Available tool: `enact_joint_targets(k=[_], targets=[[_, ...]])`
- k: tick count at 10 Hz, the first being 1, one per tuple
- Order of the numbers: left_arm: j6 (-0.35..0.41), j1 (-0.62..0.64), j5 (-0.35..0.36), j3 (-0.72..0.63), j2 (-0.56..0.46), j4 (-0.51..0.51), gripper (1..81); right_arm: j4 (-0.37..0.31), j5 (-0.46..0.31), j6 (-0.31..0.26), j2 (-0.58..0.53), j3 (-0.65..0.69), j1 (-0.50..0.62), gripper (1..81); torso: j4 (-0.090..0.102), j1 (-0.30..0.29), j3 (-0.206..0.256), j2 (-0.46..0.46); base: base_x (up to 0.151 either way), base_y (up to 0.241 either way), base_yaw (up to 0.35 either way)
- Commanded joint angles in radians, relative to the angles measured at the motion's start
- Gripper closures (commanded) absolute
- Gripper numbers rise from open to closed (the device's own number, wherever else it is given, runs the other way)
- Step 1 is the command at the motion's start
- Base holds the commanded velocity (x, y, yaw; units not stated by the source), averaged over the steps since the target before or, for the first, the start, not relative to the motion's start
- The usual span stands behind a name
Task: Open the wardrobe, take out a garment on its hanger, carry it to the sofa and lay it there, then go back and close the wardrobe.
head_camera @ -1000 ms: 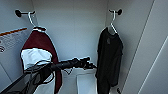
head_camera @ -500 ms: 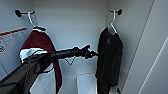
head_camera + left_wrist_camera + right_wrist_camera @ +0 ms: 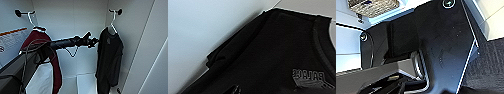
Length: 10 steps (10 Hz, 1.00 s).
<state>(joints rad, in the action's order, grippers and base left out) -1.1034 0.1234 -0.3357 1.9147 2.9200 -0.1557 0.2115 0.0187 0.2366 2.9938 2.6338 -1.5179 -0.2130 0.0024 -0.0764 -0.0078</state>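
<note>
The wardrobe (image 3: 72, 22) stands open, showing its white inside. The garment (image 3: 110, 57), a black shirt, hangs at the right on a pale hanger (image 3: 113, 23) hooked over a black peg (image 3: 119, 11). My left arm reaches in from the lower left. Its gripper (image 3: 93, 41) is at the shirt's near shoulder, at about collar height. In the left wrist view the black garment (image 3: 273, 55) is very close, with a pale printed logo (image 3: 309, 76) on its chest.
A maroon jacket with white sleeves (image 3: 41, 47) hangs at the left on its own hanger, just behind my left arm. A white door panel (image 3: 150, 62) stands at the right. In the right wrist view are dark carpet (image 3: 491, 65) and a woven basket (image 3: 373, 6).
My left arm has risen from about waist height of the shirt to its shoulder. The two hanging garments have stayed put.
</note>
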Motion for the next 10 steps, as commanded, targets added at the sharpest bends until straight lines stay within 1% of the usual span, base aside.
enact_joint_targets(k=[1,5,8,10], targets=[[-0.012,0.279,0.018,0.03,0.004,0.051,1.0,0.0,-0.054,0.003,0.0,0.003,0.041,1.0,0.0,0.0,0.0,0.0,0.0,0.0,0.0],[-0.012,0.364,0.02,0.044,0.027,0.087,1.0,0.002,-0.056,0.001,0.004,0.003,0.04,1.0,0.0,0.0,0.0,0.0,0.0,0.0,0.0],[-0.013,0.396,0.021,0.116,0.117,0.09,1.0,0.002,-0.056,0.001,0.006,0.003,0.037,1.0,0.0,0.0,0.0,0.0,0.0,0.0,0.0],[-0.013,0.405,0.024,0.115,0.14,0.113,1.0,0.002,-0.056,0.003,0.013,0.003,0.041,1.0,0.0,0.0,0.0,0.0,0.0,0.0,0.0]])
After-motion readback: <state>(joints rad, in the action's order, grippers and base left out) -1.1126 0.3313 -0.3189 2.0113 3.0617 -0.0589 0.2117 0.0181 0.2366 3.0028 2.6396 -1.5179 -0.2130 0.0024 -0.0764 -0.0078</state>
